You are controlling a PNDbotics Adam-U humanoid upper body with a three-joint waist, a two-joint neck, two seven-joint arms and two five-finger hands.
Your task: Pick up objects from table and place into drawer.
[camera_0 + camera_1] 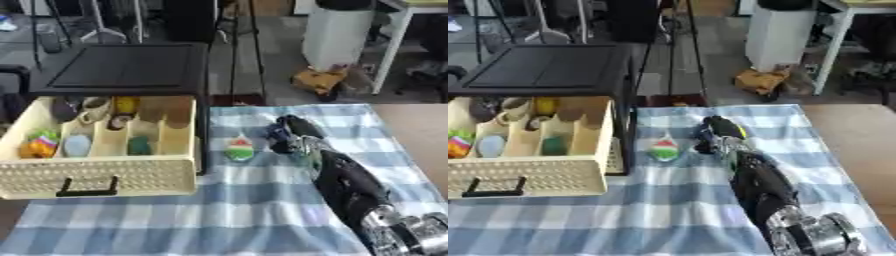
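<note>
Item: small toy [240,149], teardrop-shaped, with red, white and green bands. It lies flat on the blue-and-white checked cloth [219,220] covering the table, just right of the drawer's corner and just left of the hand. What it depicts cannot be made out.

Handling, by judgement: it looks light and probably rigid or slightly rubbery, with little risk of breakage. It lies low against the cloth, so the fingers would need to come down on both sides of its wider lower part. The narrow top gives less to hold. The cloth may bunch under a sliding finger.

Right hand [289,134]: black, reaching in from the lower right, with the forearm lying across the cloth. The fingers are curled downward next to the toy. They do not touch it; whether they enclose anything cannot be told. Nothing is visibly held.

Left hand: not in view.

Drawer [96,177]: cream, perforated front with a black handle [87,190], pulled open under a black cabinet [127,67]. Its divided compartments already hold several small colourful objects. At least one compartment near the right wall seems to have room.
</note>
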